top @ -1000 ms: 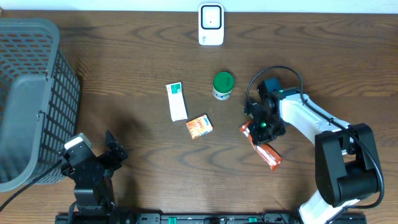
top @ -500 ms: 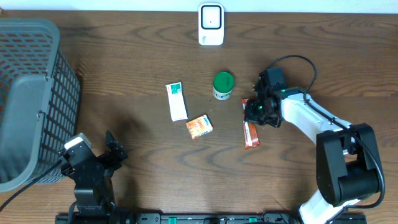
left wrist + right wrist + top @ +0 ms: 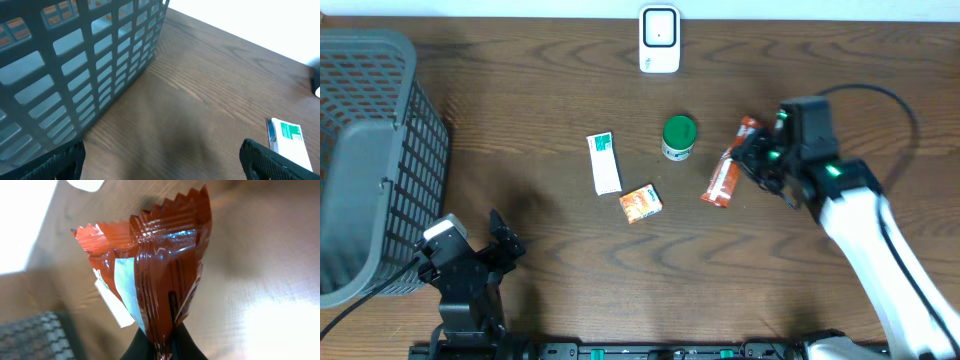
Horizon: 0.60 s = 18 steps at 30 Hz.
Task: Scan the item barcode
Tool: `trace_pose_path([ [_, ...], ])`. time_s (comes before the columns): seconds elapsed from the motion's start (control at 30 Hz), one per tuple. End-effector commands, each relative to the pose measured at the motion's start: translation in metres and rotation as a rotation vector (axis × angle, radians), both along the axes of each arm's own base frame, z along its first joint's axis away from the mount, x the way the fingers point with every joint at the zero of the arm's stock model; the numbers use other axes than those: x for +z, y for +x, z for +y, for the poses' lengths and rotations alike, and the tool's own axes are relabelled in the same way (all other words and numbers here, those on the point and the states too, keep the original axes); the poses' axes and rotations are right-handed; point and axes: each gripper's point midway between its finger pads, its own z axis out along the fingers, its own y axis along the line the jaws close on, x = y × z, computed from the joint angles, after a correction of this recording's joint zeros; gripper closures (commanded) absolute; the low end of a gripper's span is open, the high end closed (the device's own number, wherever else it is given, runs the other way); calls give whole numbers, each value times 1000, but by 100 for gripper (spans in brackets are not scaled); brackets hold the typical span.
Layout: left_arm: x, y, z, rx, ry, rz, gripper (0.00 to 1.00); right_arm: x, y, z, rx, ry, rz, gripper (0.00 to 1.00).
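Observation:
The item is a red-orange snack packet [image 3: 724,177]. My right gripper [image 3: 754,153] is shut on the middle of it and holds it tilted above the table, right of the green-lidded jar [image 3: 678,137]. In the right wrist view the packet [image 3: 155,270] stands up from the pinched fingertips of the right gripper [image 3: 163,348], with a pale blue panel on its left side. No barcode shows. The white scanner [image 3: 659,40] stands at the far middle edge. My left gripper [image 3: 470,262] rests open at the near left, and in its wrist view the left gripper [image 3: 162,162] holds nothing.
A grey mesh basket [image 3: 365,160] fills the left side, close to the left arm; its wall [image 3: 75,60] also shows in the left wrist view. A white-and-green box [image 3: 604,162] and a small orange box [image 3: 641,202] lie mid-table, left of the jar.
The right arm has lifted the packet off the table and carried it back and up, swinging to the right. The left arm has not moved.

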Motion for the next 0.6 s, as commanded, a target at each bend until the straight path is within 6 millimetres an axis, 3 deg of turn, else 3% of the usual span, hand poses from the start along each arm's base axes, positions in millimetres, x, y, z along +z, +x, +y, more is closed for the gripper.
trace_pose_path([
  [0.0,-1,0,1,9,-3,-2,1,17,-22,-23,-271,72,69,99],
  [0.13,-1,0,1,9,-3,-2,2,20,-50,-36,-368,63,127,99],
  [0.27,-1,0,1,9,-3,-2,1,17,-57,-37,-352,32,142,99],
  [0.4,-1,0,1,9,-3,-2,1,20,-49,-35,-241,-32,77,98],
  [0.57,-1,0,1,9,-3,-2,1,45,-13,-18,62,-193,-213,99],
])
